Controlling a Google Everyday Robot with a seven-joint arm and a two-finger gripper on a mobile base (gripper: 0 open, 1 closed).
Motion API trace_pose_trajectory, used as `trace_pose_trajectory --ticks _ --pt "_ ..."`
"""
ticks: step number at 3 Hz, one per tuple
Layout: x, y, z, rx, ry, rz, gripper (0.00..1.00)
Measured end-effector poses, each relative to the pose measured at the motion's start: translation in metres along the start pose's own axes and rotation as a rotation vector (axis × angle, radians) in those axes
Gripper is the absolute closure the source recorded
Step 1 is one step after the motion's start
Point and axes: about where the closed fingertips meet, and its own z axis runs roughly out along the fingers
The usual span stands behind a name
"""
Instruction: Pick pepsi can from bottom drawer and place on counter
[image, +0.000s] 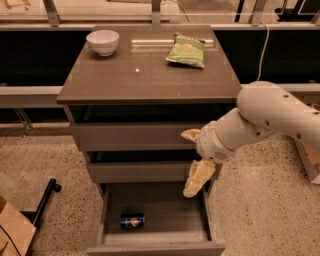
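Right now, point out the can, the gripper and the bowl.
can (132, 220), camera view, middle of its side.
gripper (188, 163), camera view, midway between open fingertips, above the right of the drawer (167, 207).
bowl (103, 42), camera view, outer wall.

The gripper (194, 156) is hovering above the right side of the bottom drawer (165, 210), which is lying open from above around the pepsi can (132, 220), while the middle drawer (135, 171) is overhanging its rear.
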Motion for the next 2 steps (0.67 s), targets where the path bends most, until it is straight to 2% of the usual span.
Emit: trace_pose_trajectory --ticks 2 --pt "0.013 -0.009 0.098 -0.044 0.015 -0.094 0.0"
